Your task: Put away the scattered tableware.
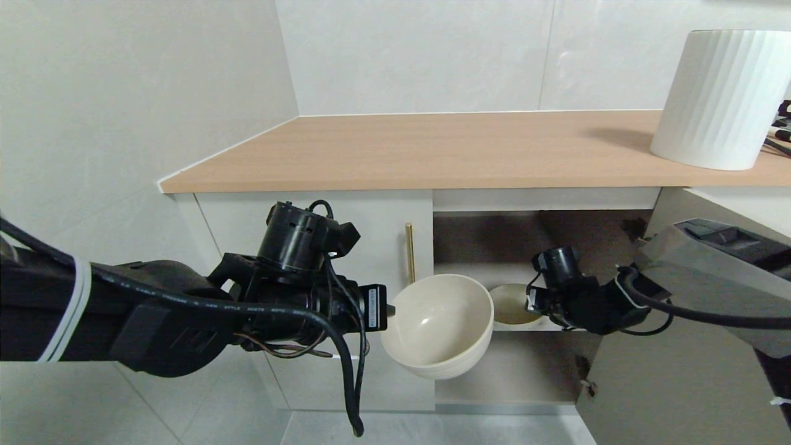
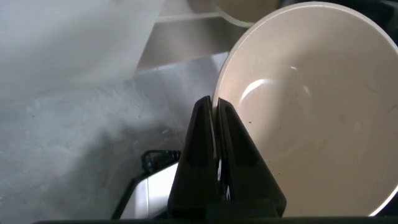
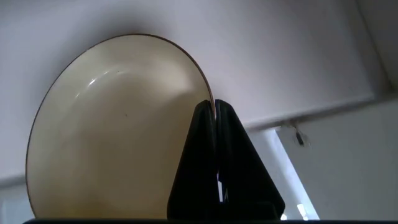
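Head view: the left gripper (image 1: 392, 309) sits at 9 o'clock of a large cream bowl (image 1: 442, 327) and grips its rim. The bowl hangs in the air, tilted with its mouth up and toward the camera, in front of the open cabinet (image 1: 544, 241) and at about 5 o'clock from frame centre. A brass handle (image 1: 410, 253) on the closed cabinet door (image 1: 321, 228) stands at 11 o'clock of this bowl. A smaller bowl (image 1: 511, 304) lies at 2 to 3 o'clock of the large one, inside the cabinet at shelf level, and we cannot tell whether it rests on the shelf (image 1: 525, 330). The right gripper (image 1: 530, 303) is at 3 o'clock of the smaller bowl, its fingers hidden here by the wrist. A white ribbed container (image 1: 723, 99) stands on the wooden countertop (image 1: 432, 148) at 2 o'clock, and the open door (image 1: 680, 383) is at 4 o'clock. Left wrist view supplies the grip detail: the left gripper (image 2: 216, 106) is pinched narrow, one finger on each side of the large cream bowl (image 2: 305, 106) rim, with part of the smaller bowl (image 2: 233, 11) beyond. Right wrist view does likewise: the right gripper (image 3: 214, 107) is closed narrow across the thin, dark-edged rim of the smaller bowl (image 3: 118, 124), against a pale cabinet wall (image 3: 298, 50)
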Robot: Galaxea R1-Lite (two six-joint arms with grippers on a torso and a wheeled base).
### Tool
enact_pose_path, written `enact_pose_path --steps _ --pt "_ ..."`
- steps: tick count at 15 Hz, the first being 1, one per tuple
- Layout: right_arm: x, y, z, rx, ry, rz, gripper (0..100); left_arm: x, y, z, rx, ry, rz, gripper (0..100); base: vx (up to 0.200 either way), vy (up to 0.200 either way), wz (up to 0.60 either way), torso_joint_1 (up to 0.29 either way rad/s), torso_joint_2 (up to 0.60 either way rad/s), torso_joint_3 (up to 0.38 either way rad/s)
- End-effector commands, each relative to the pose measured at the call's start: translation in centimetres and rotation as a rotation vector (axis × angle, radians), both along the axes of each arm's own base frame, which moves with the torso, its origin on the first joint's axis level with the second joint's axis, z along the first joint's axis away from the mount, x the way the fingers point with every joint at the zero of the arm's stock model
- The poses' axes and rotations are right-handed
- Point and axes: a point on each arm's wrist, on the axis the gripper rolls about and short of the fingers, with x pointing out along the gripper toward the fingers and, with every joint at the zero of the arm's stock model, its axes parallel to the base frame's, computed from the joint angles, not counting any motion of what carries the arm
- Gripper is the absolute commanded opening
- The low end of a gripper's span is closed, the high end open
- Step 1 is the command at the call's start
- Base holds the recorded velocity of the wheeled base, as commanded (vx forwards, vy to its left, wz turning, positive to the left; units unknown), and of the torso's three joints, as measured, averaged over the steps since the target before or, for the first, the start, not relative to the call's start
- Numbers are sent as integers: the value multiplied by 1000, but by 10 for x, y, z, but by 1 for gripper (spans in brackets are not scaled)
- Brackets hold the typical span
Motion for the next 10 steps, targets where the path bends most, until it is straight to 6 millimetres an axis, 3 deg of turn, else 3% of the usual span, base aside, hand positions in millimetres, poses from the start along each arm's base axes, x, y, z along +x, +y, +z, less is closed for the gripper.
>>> enact_pose_path --steps 1,10 --pt "14 -2 -27 -23 19 -34 0 0 -1 -1 1 2 -2 0 0 0 0 0 0 0" --pt "37 -4 -33 -29 -30 -68 0 0 -2 -2 4 6 -4 0 0 0 0 0 0 0"
